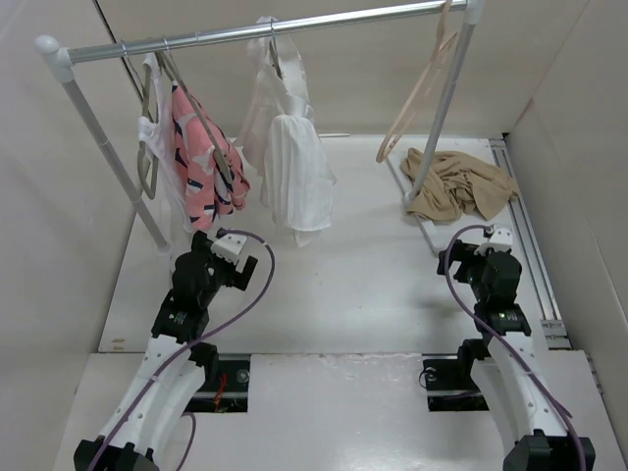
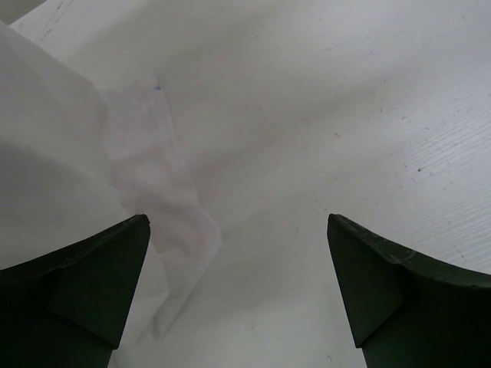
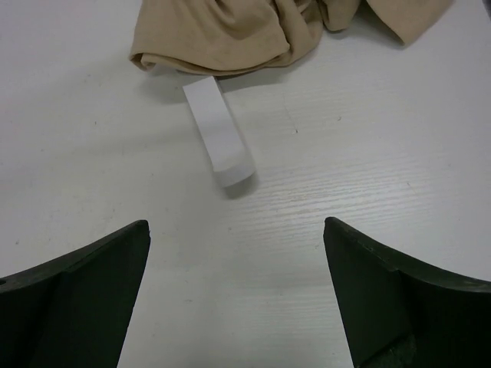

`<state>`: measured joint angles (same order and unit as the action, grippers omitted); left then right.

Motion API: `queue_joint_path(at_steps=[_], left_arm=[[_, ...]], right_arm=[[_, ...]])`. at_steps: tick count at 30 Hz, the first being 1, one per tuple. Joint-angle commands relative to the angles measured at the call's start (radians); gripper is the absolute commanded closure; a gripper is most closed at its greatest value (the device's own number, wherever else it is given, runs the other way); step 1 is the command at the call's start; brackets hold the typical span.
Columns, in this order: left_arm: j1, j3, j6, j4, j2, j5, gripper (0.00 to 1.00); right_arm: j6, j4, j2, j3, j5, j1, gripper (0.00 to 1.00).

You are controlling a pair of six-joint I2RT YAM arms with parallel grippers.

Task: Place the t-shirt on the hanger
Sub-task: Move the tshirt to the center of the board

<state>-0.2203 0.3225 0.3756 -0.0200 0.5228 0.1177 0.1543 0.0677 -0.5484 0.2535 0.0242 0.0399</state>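
Grippers both wide and empty; t-shirt point(image 1: 459, 186) on table point(image 1: 353, 285), not on hanger point(image 1: 414, 98).

Left gripper point(image 2: 238, 253): jaws spread fully, nothing between them, bare white table beneath. Right gripper point(image 3: 236, 253): same wide spread, nothing held, t-shirt lying ahead of it. T-shirt lies crumpled at the far right of the table, around the rack's white foot point(image 3: 219, 134). Hanger hangs bare near the right end of the rail point(image 1: 294, 29), above the t-shirt.
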Motion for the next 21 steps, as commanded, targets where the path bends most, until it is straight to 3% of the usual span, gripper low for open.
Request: queue_joint_path(at_steps=[1, 7, 15, 21], left_arm=[[0.006, 0.021, 0.026, 0.054, -0.021, -0.015, 0.00], [0.006, 0.001, 0.269, 0.002, -0.021, 0.088, 0.00], [0.006, 0.081, 0.069, -0.012, 0.049, 0.224, 0.00], [0.006, 0.061, 0.129, -0.014, 0.000, 0.257, 0.00]], right_arm=[[-0.018, -0.052, -0.005, 0.063, -0.017, 0.005, 0.01], [-0.076, 0.062, -0.218, 0.252, -0.082, 0.023, 0.01], [-0.229, 0.313, -0.816, 0.821, -0.115, 0.074, 0.01], [-0.220, 0.274, -1.152, 1.091, -0.070, 0.095, 0.01]])
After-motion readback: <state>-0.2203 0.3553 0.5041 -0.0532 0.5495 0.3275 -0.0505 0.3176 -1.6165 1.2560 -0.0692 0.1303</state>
